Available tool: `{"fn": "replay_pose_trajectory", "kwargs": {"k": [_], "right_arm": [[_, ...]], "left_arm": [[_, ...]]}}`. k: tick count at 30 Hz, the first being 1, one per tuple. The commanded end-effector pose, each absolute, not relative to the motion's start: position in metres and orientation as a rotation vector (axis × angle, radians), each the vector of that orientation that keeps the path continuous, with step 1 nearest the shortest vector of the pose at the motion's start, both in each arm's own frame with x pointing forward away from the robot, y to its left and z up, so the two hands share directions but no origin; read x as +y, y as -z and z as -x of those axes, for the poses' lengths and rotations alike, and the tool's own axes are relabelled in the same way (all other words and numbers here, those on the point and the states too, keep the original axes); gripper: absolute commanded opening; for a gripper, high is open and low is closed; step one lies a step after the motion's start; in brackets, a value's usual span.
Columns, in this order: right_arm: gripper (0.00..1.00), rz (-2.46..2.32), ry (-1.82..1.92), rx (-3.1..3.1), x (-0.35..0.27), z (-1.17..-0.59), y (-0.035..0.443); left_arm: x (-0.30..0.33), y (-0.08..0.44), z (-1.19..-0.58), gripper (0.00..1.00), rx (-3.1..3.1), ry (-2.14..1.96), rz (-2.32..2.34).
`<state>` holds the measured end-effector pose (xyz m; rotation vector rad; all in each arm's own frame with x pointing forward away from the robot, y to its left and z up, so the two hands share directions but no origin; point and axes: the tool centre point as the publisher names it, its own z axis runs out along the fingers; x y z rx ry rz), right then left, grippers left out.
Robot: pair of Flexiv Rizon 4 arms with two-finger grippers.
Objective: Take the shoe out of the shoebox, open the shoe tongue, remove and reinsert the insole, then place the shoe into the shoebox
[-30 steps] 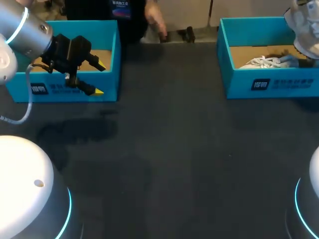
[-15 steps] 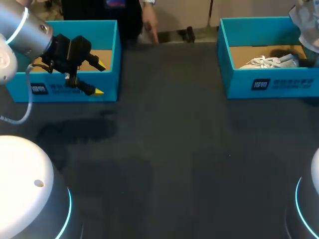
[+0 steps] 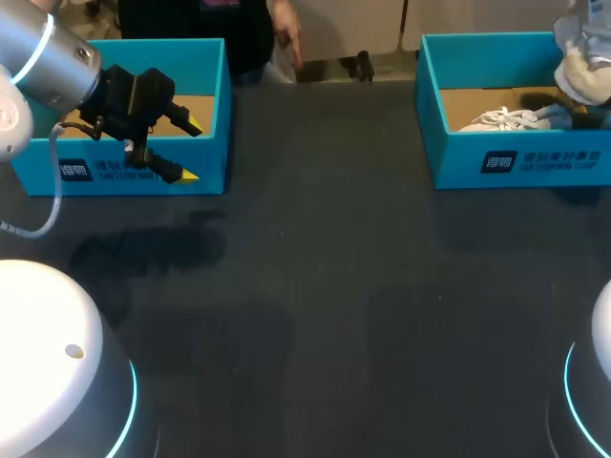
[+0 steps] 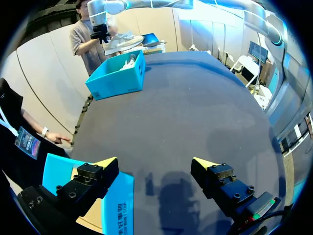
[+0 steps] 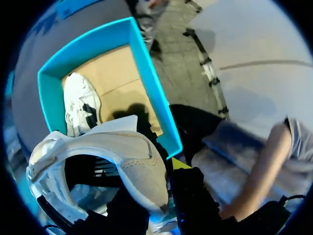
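My right gripper (image 5: 161, 169) is shut on the rim of a grey-white shoe (image 5: 115, 159) and holds it above the right blue shoebox (image 5: 146, 73). In the head view that shoe (image 3: 582, 62) hangs at the far right over the box (image 3: 516, 157). A second white shoe (image 3: 511, 119) lies inside the box on its brown floor, also seen from the right wrist (image 5: 80, 105). My left gripper (image 3: 191, 151) stands open with nothing in it at the front right corner of the left blue box (image 3: 143, 176). Its yellow tips are wide apart (image 4: 155, 164).
The left box (image 4: 117, 205) shows only a bare brown floor. The dark table (image 3: 325, 286) stretches between the two boxes, and the right box (image 4: 117, 76) lies far across it from the left gripper.
The held shoe has shifted a little above the right box, up and back down. The left arm has kept still.
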<state>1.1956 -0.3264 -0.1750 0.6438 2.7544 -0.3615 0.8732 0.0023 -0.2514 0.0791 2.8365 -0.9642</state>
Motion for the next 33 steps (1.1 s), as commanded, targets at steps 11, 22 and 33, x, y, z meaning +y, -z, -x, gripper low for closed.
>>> {"fn": "replay_pose_trajectory", "kwargs": {"k": [11, 22, 33], "right_arm": [[0.0, -1.713, 0.512, 2.196, -0.337, -1.183, 0.166], [0.0, -2.121, 0.311, 1.89, -0.349, -1.171, 0.159], [0.0, -2.066, 0.309, 1.899, -0.341, -1.172, 0.154]], "left_arm": [[0.003, 0.251, -0.873, 1.0, 2.838, 0.961, -0.079], [0.003, 0.251, -0.873, 1.0, 2.838, 0.961, -0.079], [0.003, 0.251, -0.873, 1.0, 2.838, 0.961, -0.079]]}}
